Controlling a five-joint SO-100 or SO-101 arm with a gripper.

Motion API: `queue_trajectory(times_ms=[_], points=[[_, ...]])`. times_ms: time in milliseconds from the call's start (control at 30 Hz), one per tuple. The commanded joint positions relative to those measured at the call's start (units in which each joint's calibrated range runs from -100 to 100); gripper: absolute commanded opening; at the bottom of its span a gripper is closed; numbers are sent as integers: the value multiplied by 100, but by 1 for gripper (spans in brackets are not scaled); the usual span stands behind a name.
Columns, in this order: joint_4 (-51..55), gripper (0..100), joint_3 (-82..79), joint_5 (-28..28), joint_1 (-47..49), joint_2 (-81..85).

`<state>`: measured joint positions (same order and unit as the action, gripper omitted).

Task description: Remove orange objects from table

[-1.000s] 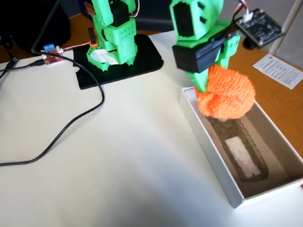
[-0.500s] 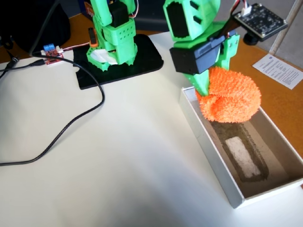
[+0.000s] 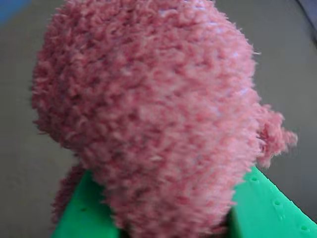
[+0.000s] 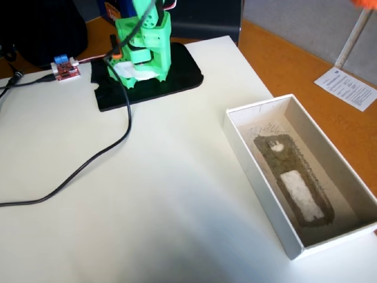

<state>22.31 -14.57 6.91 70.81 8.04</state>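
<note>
In the wrist view the fuzzy knitted orange lump [image 3: 148, 109] fills most of the frame and looks pinkish-orange. It sits between the two green fingers [image 3: 267, 208] of my gripper [image 3: 168, 218], which is shut on it and holds it above a grey-brown surface. In the fixed view only a sliver of orange [image 4: 366, 2] shows at the top right corner, beyond the white table [image 4: 153, 194]. The gripper itself is out of that frame. The arm's green base [image 4: 143, 44] stands on a black mat at the table's far side.
An open white cardboard box [image 4: 257, 171] with a grey pad inside lies at the table's right side. A black cable [image 4: 106, 156] runs across the table's left part. A small red circuit board [image 4: 65, 69] lies far left. Orange-brown wood [image 4: 294, 65] with a paper sheet lies beyond the table.
</note>
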Motion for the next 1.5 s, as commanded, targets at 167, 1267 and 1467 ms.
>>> queue_trajectory(times_ms=[167,1267,1467], points=[[-808,32,110,186,176,-195],[2873,24,-3272,-718,-5916,2692],[3538,25,-6838,-274,-6951,6016]])
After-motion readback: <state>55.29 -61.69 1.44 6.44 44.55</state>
